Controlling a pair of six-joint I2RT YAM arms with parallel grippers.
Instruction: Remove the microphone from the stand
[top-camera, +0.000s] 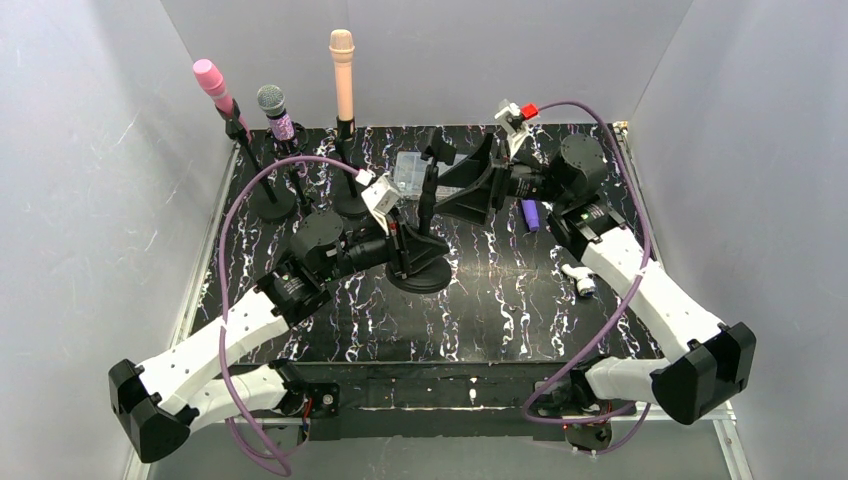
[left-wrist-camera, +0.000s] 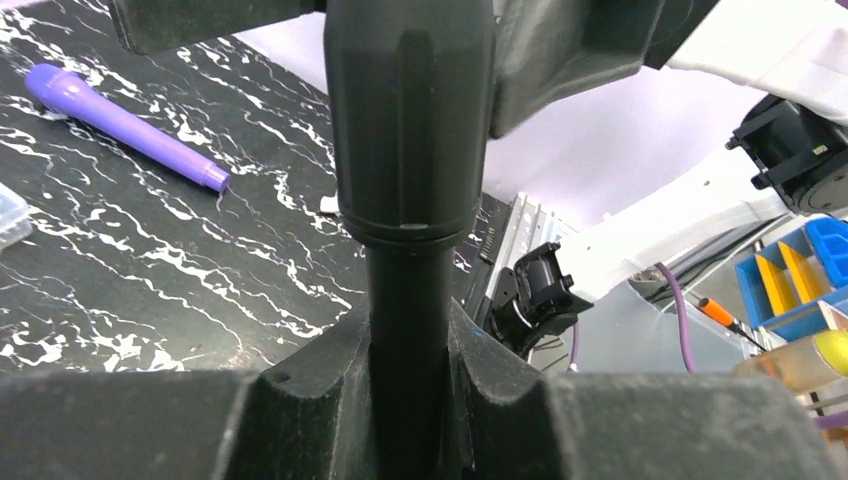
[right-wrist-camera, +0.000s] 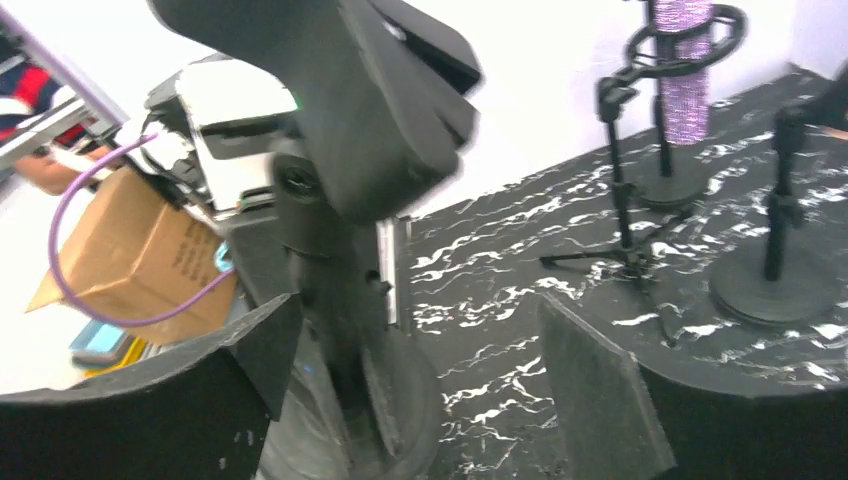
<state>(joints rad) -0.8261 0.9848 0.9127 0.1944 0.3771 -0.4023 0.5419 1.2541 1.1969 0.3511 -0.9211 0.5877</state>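
My left gripper is shut on the pole of a black stand with a round base, mid-table. The stand's top clip is empty. My right gripper stands open just right of the clip. In the right wrist view its fingers straddle the stand's upper part without touching it. A purple microphone lies flat on the table, partly hidden under the right arm in the top view.
Three stands at the back left hold a pink microphone, a grey-headed one and a peach one. A clear plastic box lies behind the held stand. A small white object lies by the right arm.
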